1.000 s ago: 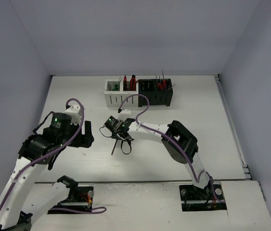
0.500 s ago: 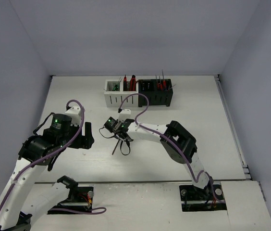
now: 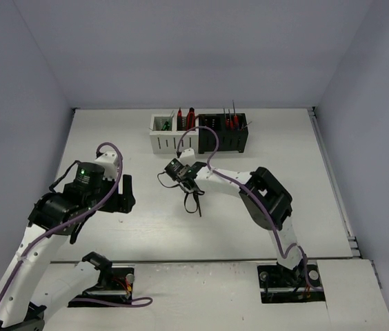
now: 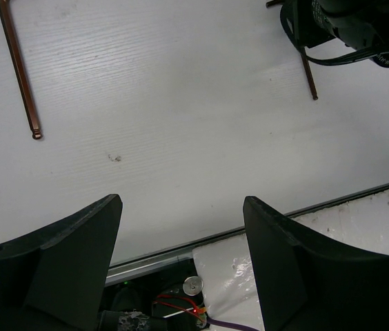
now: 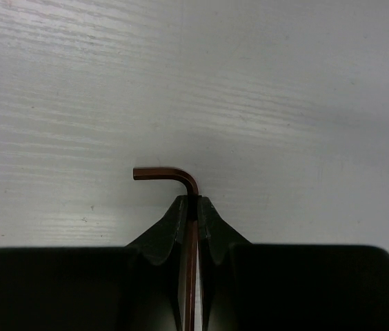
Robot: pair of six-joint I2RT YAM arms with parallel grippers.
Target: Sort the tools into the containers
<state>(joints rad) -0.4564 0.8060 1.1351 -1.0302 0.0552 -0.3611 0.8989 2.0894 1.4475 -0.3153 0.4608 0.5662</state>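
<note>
White tabletop (image 3: 305, 207) on all sides, and down at the near edge a seam (image 3: 201, 261) runs across it just ahead of the arm bases. Left gripper (image 4: 181, 207) hangs over bare surface close to that seam, jaws spread wide, nothing between them. Beyond it on its wrist view a second hex key (image 4: 18, 69) lies flat on the table, long axis running up the picture, bend at the top, well apart from everything else with open room around it.

Now the right gripper (image 5: 191, 205), mid-table: jaws pinched tight on a copper-brown hex key (image 5: 174, 174), caught just below the bend. The short leg sticks out to the left of the wrist view and the long shaft runs straight back between the fingers. From above, that shaft trails out of the gripper toward the near edge, leaning a touch right.

Open tabletop lies between it and the far edge, where the white box (image 3: 161, 143) and black box (image 3: 222, 143) stand touching, side by side, close to the back wall. Green handle (image 3: 165, 125) upright in the white box's left compartment, red handles (image 3: 189, 118) in its right one, red-handled screwdrivers (image 3: 231, 121) in the black box's right compartment
</note>
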